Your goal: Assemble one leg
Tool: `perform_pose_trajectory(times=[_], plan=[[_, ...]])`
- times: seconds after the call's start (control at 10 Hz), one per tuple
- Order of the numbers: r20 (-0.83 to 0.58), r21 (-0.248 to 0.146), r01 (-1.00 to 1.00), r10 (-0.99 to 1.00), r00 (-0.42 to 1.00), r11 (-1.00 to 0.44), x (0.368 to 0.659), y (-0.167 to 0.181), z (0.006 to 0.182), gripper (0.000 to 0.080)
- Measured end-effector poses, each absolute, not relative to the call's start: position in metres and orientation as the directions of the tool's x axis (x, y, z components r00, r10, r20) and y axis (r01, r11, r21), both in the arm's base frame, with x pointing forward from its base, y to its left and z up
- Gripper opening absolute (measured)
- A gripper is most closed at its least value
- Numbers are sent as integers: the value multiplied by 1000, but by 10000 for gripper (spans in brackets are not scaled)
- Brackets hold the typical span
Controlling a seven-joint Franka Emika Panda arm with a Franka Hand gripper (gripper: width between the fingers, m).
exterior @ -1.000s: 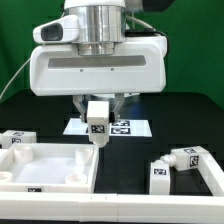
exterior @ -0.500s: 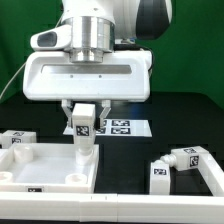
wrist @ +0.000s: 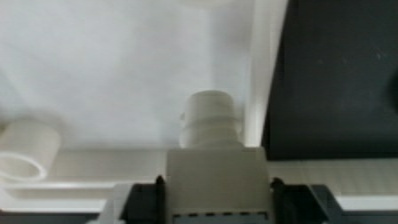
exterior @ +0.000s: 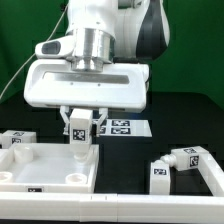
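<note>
My gripper (exterior: 81, 128) is shut on a white leg (exterior: 80, 131) with a black-and-white tag on its side. It holds the leg upright over the far right corner of the large white square panel (exterior: 30, 165). In the wrist view the leg (wrist: 210, 150) sits between my dark fingers (wrist: 150, 200), its round peg end pointing down at the panel floor (wrist: 125, 90) close to the panel's raised rim. Whether the leg's tip touches the panel I cannot tell.
The marker board (exterior: 118, 128) lies behind the gripper. Another tagged leg (exterior: 18, 139) lies at the exterior view's left. More tagged legs (exterior: 186, 159) (exterior: 158, 176) sit inside a white bracket at the right. A round boss (wrist: 25, 150) shows on the panel.
The arm has carried the leg toward the exterior view's left and down, from in front of the marker board to over the panel's far right corner.
</note>
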State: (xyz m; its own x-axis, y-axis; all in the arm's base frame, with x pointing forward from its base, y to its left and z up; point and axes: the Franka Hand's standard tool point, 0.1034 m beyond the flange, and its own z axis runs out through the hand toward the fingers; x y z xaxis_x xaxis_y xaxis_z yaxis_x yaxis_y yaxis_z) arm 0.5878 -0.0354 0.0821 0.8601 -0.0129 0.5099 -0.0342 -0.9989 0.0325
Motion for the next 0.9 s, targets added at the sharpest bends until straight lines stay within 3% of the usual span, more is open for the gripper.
perform_pose_trajectory(times=[0.4,0.7,0.9], plan=[[527,24,-17,-2,850,-1000,620,-27,85,281],[525,24,-17,-2,851,-1000,619,-27,83,281],[516,45,-5,19,857,-999,616,-40,76,281]])
